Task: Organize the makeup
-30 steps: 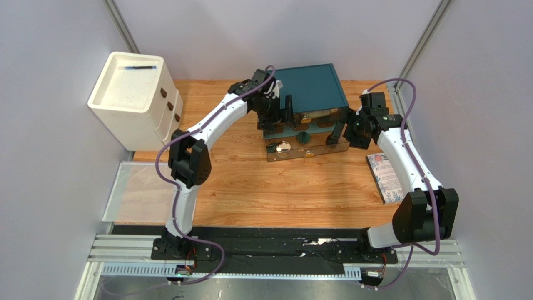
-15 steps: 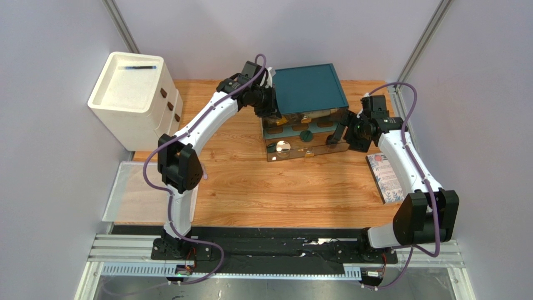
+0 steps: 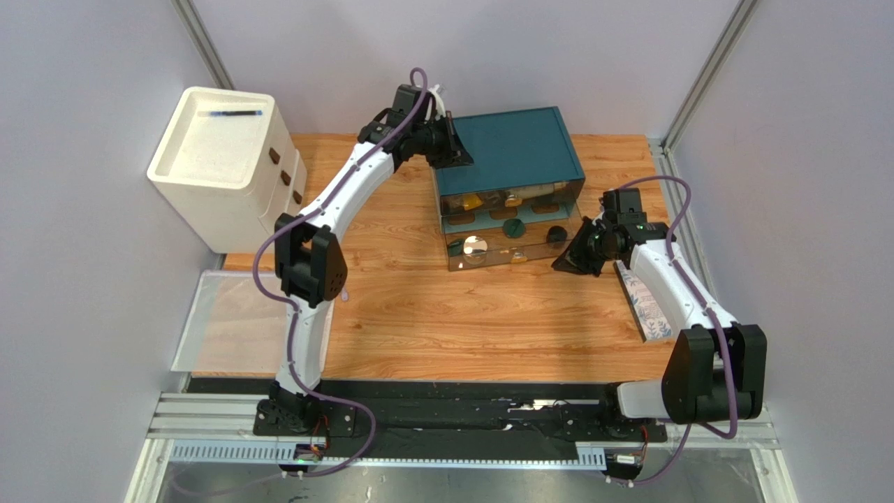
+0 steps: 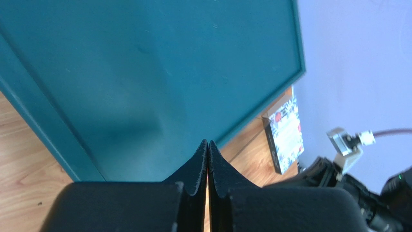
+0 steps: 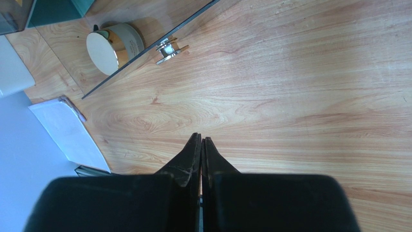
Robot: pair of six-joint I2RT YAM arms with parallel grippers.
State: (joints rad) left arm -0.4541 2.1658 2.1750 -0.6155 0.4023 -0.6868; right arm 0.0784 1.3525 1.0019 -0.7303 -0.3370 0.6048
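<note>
Presents as a robotics lab cell, enclosed by grey panels [image 3: 73, 346] on aluminium posts [image 3: 203, 42], with two arms [image 3: 352, 191] bolted to slotted rails [image 3: 210, 424] beside a wooden tabletop [image 3: 472, 314].

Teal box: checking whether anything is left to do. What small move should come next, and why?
Probably move left to the front of the open clear drawer, to push it shut with the right gripper: its jaws are shut, empty, over the table; left gripper likewise shut; the jar already sits inside the teal box.
</note>
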